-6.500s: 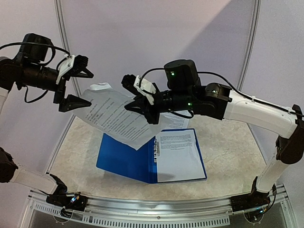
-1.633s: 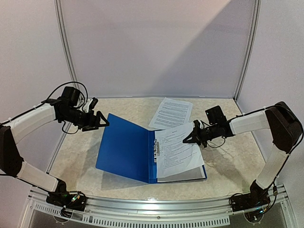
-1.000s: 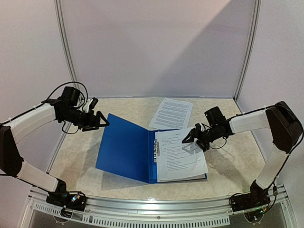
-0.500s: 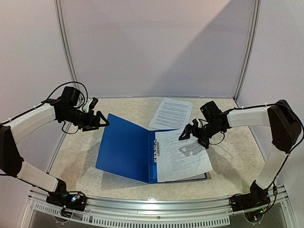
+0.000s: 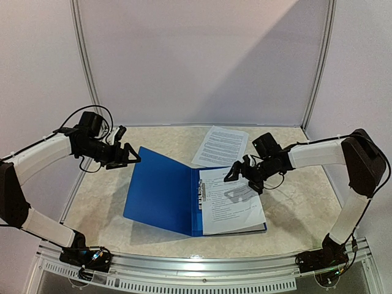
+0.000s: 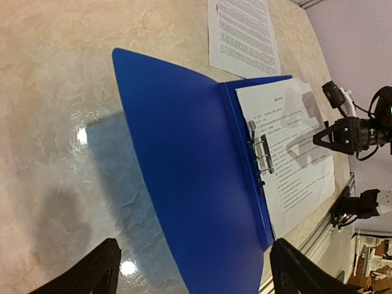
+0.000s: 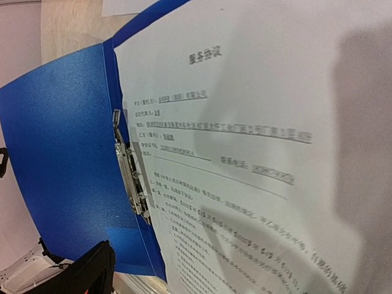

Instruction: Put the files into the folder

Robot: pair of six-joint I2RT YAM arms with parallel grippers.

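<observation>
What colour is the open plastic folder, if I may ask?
The open plastic folder is blue, clearest in the left wrist view.

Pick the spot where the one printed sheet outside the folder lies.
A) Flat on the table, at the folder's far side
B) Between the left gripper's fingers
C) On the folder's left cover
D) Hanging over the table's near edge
A: the printed sheet lies flat on the table, just past the far edge of the open blue folder.
</observation>
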